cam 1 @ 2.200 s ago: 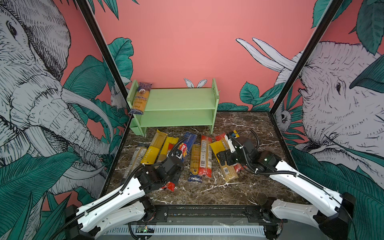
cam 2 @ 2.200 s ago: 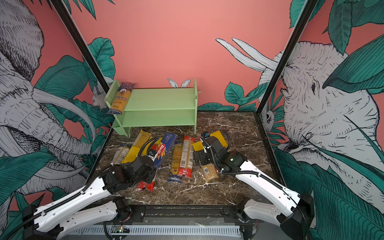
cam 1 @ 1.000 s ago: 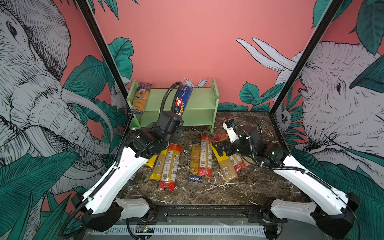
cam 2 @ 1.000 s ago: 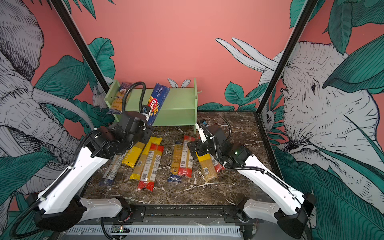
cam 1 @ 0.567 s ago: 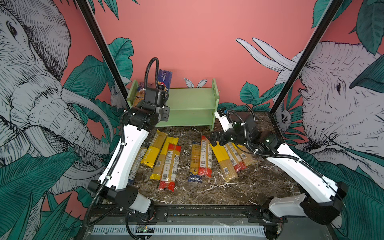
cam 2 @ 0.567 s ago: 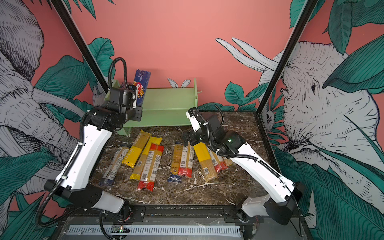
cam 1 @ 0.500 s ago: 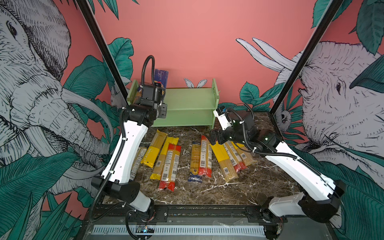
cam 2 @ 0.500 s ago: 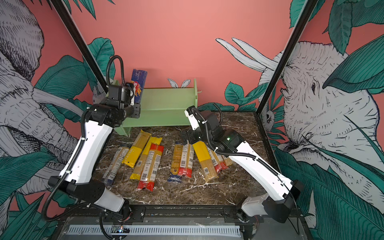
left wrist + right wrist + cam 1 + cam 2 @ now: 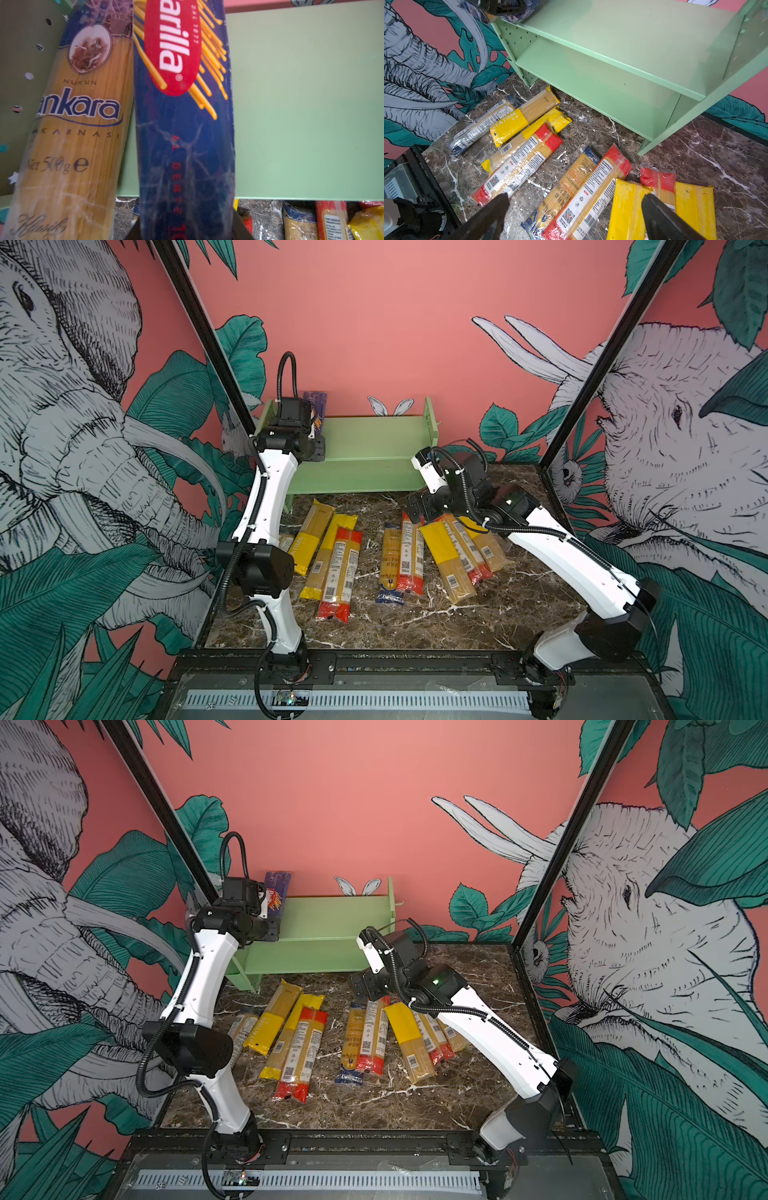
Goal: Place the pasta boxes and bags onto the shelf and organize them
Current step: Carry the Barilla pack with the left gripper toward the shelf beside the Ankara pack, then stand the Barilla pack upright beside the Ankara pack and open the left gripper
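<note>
Dark marble tabletop (image 9: pixel 415 626) carries a green shelf (image 9: pixel 374 439) at the back, where the left gripper (image 9: pixel 188 226) has its jaws closed on a dark blue pasta pack (image 9: pixel 182 135), upright over the top board with a tan pack (image 9: pixel 79 124) just beside the jaws. Right gripper (image 9: pixel 576 207) hangs with jaws spread wide and empty, loose packs (image 9: pixel 517 164) lying on the marble below its jaws.

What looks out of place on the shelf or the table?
The Ankara pack leans askew against the shelf's side, at an angle to the Barilla pack that the left tool holds upright beside it. On the table, the loose packs lie at mixed angles, some overlapping. Nothing looks torn or spilled.
</note>
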Controlling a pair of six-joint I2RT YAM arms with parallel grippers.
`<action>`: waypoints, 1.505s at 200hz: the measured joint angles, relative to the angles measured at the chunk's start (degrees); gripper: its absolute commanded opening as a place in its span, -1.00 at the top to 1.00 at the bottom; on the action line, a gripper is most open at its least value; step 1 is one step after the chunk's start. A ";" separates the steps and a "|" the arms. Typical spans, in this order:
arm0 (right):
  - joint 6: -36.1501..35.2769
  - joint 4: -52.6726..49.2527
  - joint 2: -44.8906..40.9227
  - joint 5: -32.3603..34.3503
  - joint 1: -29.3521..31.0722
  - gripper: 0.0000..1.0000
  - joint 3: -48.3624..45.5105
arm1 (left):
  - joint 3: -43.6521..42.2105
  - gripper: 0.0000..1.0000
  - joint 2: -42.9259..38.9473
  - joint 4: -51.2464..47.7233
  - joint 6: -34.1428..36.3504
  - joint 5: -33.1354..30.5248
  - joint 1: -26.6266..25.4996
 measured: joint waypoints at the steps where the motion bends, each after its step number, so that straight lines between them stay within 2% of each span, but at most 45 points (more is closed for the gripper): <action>1: 0.00 0.00 0.00 0.00 0.00 -0.97 0.00 | 0.00 1.00 0.00 0.00 0.00 0.00 0.00; 57: 0.00 -0.24 1.27 -0.98 -1.25 -0.97 1.09 | -0.07 1.00 0.22 0.04 0.07 0.13 1.18; 83: 0.07 -0.24 1.46 -1.55 -1.60 -0.97 1.09 | -0.31 0.50 0.20 0.15 0.26 0.07 1.44; 119: 0.31 -0.22 1.46 -2.21 -1.62 -0.97 1.09 | -2.58 -0.29 -0.59 3.13 0.35 -0.24 2.14; 144: 0.48 -0.22 1.46 -2.23 -1.64 -0.97 1.09 | -2.95 -0.58 -2.29 7.04 0.24 -0.28 2.64; 170: 0.68 -0.22 1.46 -2.21 -1.68 -0.98 1.09 | -2.95 -0.70 -4.85 9.46 0.26 -0.44 2.73; 232: 1.09 -0.17 1.22 -2.19 -1.73 -0.98 0.70 | -7.93 -0.76 -11.45 12.63 -1.22 3.13 2.75; 268: 1.46 -0.11 0.11 -2.19 -1.75 -0.97 -1.20 | -16.44 -0.80 -18.21 15.39 -4.59 6.38 2.73; 301: 1.99 0.07 -2.47 -1.90 -1.77 -0.97 -4.35 | -28.00 -0.82 -27.06 18.45 -7.54 7.50 0.76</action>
